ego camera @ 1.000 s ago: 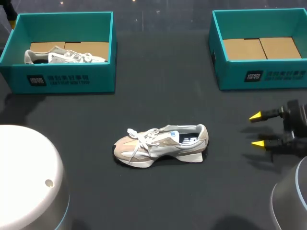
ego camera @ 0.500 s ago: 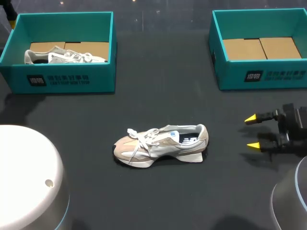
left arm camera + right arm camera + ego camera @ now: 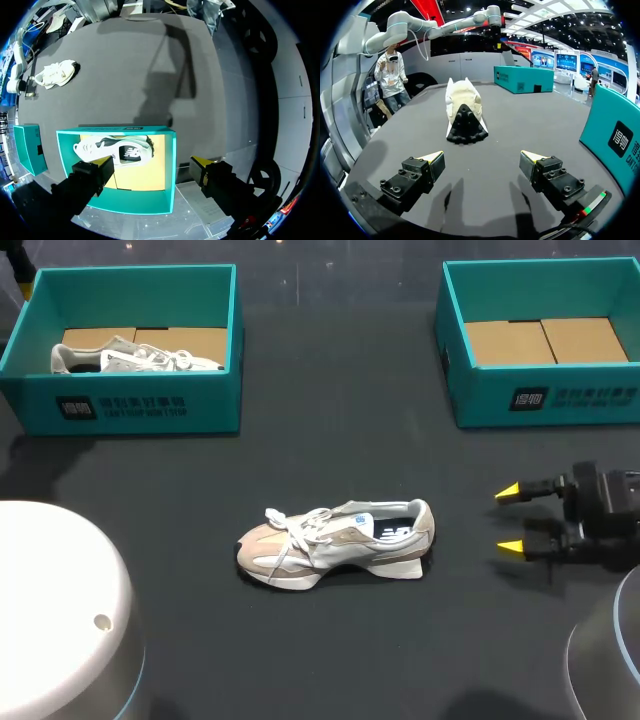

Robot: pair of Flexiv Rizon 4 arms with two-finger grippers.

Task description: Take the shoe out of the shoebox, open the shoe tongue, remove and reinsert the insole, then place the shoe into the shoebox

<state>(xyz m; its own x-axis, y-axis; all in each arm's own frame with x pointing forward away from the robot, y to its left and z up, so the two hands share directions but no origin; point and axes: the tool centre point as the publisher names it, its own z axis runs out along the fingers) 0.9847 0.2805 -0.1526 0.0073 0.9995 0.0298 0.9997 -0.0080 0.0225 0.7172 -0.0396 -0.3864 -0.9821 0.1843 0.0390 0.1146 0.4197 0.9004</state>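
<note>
**At mid-table: sneaker out of the box, right gripper open by its heel**

At the middle of the table the beige-and-white sneaker sits upright on its sole. Its toe points to my left and its heel faces the right gripper. In the right wrist view the sneaker is straight ahead of the right gripper, heel-on and well apart from it. The fingers are spread wide with nothing between them.

The laces look loose and the collar gapes, so the dark insole shows inside.

My read on handling:
- The sneaker is probably light.
- The upper is soft mesh and suede and will give under a pinch.
- The sole is stiffer and rubbery, so it should not skid much on the dark mat.
- The best hold is likely the heel collar or across the midfoot sides, with one arm pinning it there.
- The tongue and the thin, floppy insole then need a fingertip pinch at the edge.

The left gripper hangs released over the left shoebox, which holds a second white sneaker. The head view shows that left shoebox at the far left. The right shoebox at the far right shows only its cardboard floor.
</note>
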